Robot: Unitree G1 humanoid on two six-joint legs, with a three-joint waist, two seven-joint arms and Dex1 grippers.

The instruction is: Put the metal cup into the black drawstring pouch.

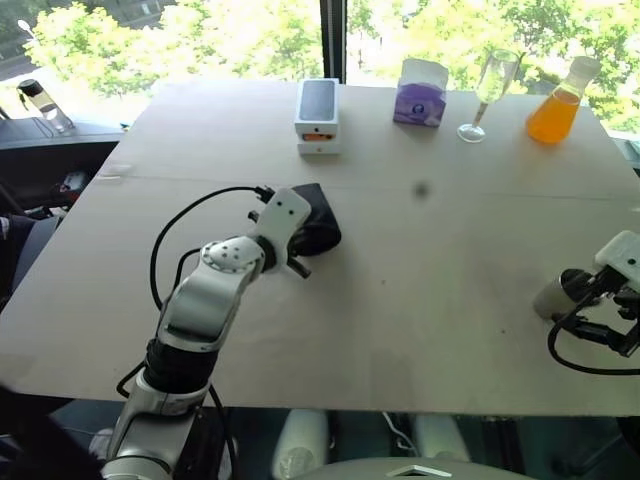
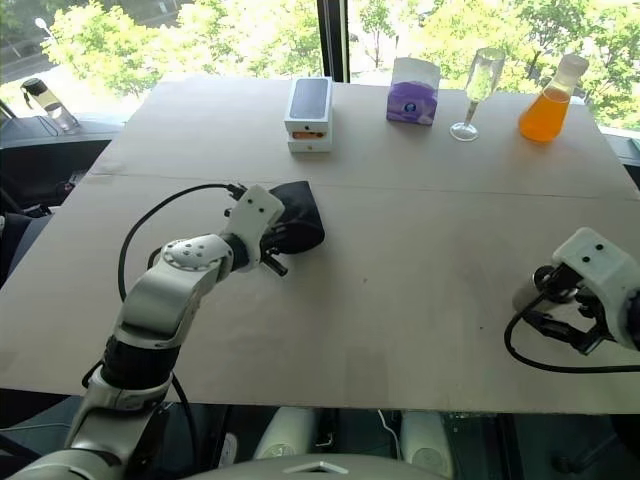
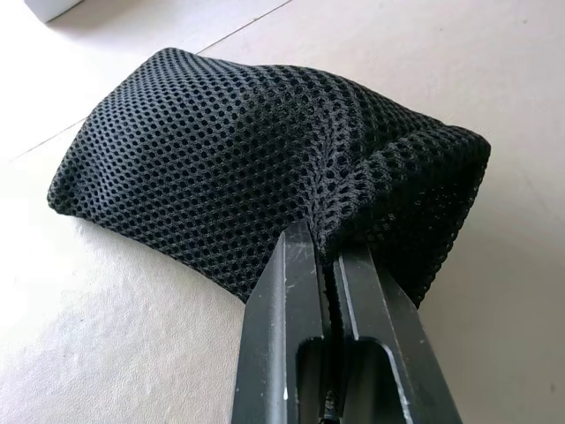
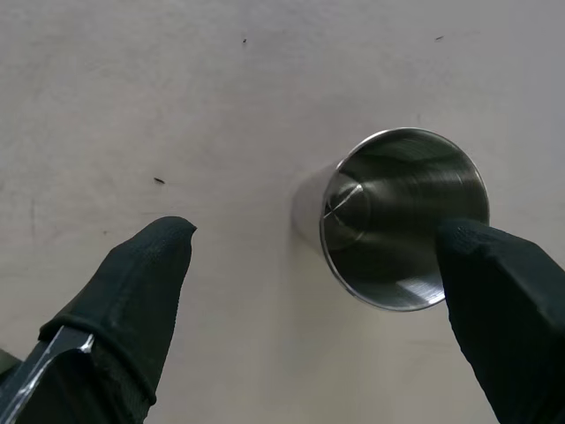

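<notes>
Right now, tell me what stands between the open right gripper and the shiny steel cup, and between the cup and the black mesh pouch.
Nothing visible. The right gripper hangs open over the shiny steel cup. Bare table lies between the cup and the black mesh pouch, which the left gripper pinches.

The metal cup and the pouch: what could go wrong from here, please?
1. The metal cup stands upright, off-centre between the open right gripper's fingers; one fingertip overlaps its rim, so closing may tip it.
2. The left gripper pinches a fold of the black drawstring pouch, whose mouth looks open; the cup may still not enter.
3. Cup and pouch lie far apart.
</notes>
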